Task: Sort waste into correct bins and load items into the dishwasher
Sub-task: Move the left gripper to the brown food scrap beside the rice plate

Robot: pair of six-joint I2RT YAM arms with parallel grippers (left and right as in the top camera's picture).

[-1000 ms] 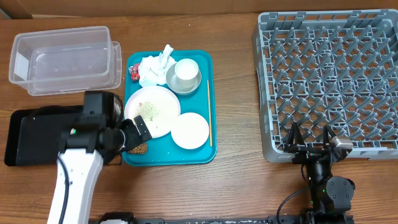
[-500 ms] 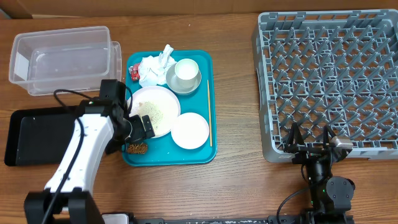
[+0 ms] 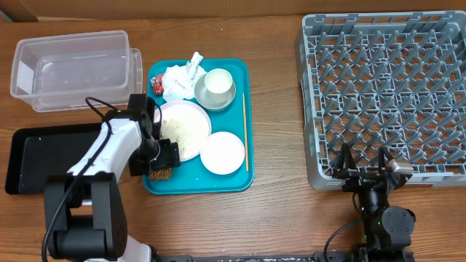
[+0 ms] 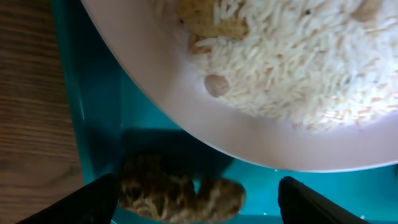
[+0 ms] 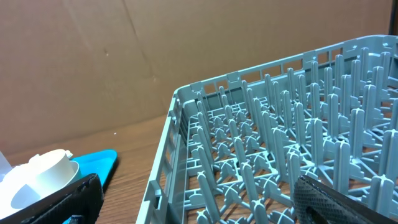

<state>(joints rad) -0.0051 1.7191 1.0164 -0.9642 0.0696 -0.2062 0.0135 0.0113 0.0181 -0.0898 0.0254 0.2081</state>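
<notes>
Your grey dish rack (image 3: 386,87) fills the right side of the worktop (image 3: 277,218), with your right tool (image 3: 362,156) spread wide at its near edge. On the teal tray (image 3: 237,175), beside the large plate (image 3: 196,113) of rice, your left tool (image 4: 189,202) straddles a brown food scrap (image 4: 180,196), jaws wide.

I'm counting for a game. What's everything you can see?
table: one, brown wood, under everything
tub: one, clear, far left
black tray: one, black, near left
teal tray: one, teal, left of middle
napkins: crumpled bunch, white, back of teal tray
wrapper: one, red, beside napkins
bowl: one, grey-white, beside napkins
cup: one, white, inside bowl
large plate: one, white, holding rice
small plate: one, white, tray's front
brown scrap: one, brown, tray's front-left corner
stick: one, pale, tray's right edge
dish rack: one, grey, right
left gripper: one, black, open over brown scrap
right gripper: one, black, open, near rack
</notes>
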